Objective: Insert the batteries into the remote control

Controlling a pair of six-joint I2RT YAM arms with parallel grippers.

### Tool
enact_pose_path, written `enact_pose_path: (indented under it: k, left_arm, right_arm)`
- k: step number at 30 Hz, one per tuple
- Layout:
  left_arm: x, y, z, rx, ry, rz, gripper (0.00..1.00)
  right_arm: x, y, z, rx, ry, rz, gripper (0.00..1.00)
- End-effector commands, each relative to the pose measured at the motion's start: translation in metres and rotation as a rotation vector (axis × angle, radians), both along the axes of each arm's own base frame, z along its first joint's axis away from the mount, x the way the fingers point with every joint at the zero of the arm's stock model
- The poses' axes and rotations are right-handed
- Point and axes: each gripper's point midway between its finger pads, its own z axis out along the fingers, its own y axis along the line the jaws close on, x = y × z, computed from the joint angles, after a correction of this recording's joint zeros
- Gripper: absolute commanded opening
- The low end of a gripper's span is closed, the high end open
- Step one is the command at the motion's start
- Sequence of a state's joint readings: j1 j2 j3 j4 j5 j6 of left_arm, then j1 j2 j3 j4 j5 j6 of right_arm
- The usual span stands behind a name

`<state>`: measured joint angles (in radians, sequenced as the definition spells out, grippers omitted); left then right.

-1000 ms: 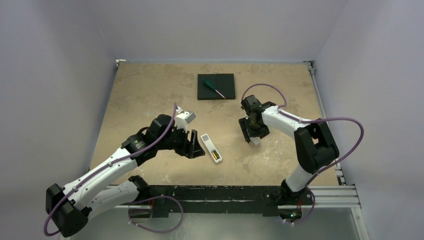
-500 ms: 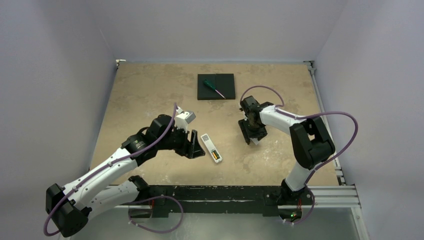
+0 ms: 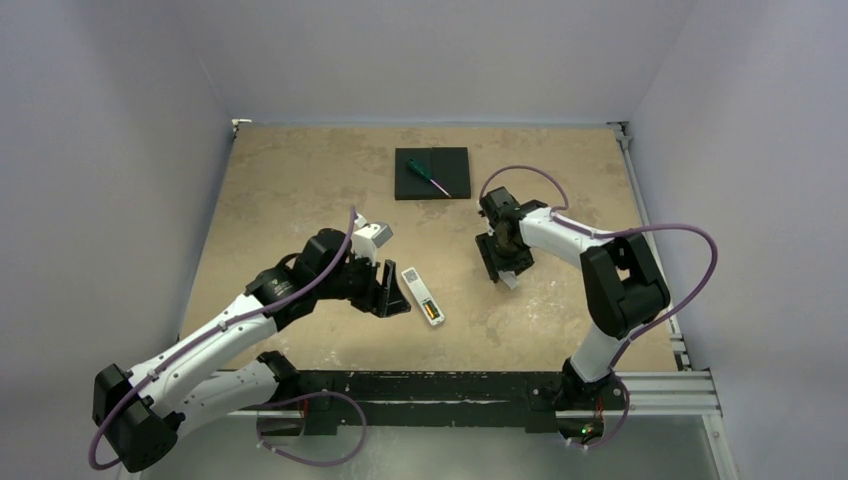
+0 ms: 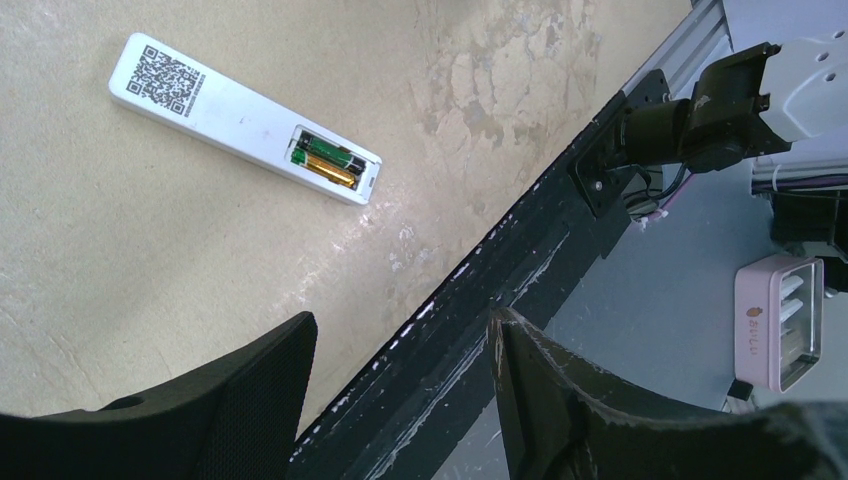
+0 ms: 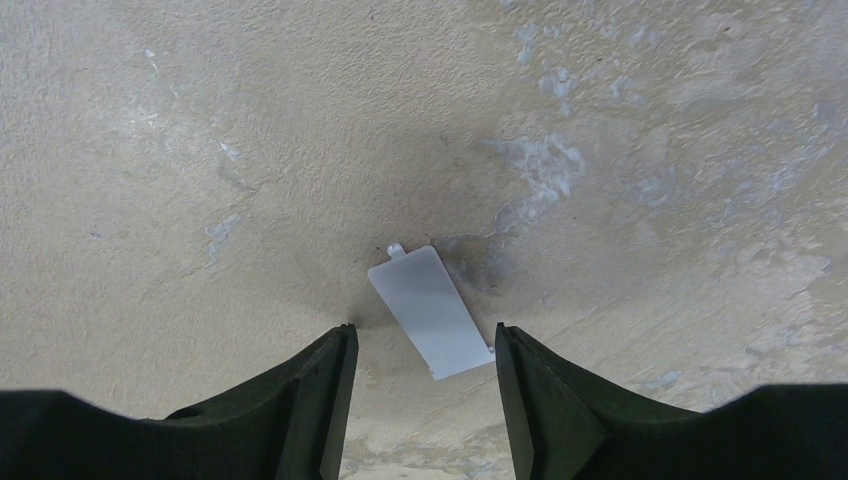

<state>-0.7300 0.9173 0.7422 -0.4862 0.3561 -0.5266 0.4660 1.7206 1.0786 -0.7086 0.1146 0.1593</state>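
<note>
table — cover half-hidden under right tool

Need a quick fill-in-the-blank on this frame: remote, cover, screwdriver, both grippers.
1. The remote control has an open compartment holding ____ batteries.
2. The white cover lies between the fingers of the right gripper, whose jaws stand ____.
3. The ____-handled screwdriver rests on the black pad.
4. The left gripper, open beside the remote control, holds ____.
Missing words: two; open; green; nothing.
</note>
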Motion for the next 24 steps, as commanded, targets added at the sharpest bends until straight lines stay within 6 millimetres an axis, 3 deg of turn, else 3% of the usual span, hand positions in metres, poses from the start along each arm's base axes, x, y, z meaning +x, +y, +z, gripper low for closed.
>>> enact_pose_path:
  k: [1,12,24]
  left_arm:
    - [0.001,-0.005,0.004,-0.016,-0.037,-0.031,0.63]
    - [0.001,-0.006,0.002,-0.014,-0.027,-0.038,0.63]
    - [0.000,-0.007,0.001,-0.013,-0.024,-0.044,0.63]
  right_arm:
    - [0.015,0.001,0.010,-0.002,-0.053,-0.004,0.61]
    - [0.002,0.006,-0.008,0.031,0.008,0.008,0.61]
    - [-0.009,0.014,-0.014,0.087,0.052,0.014,0.56]
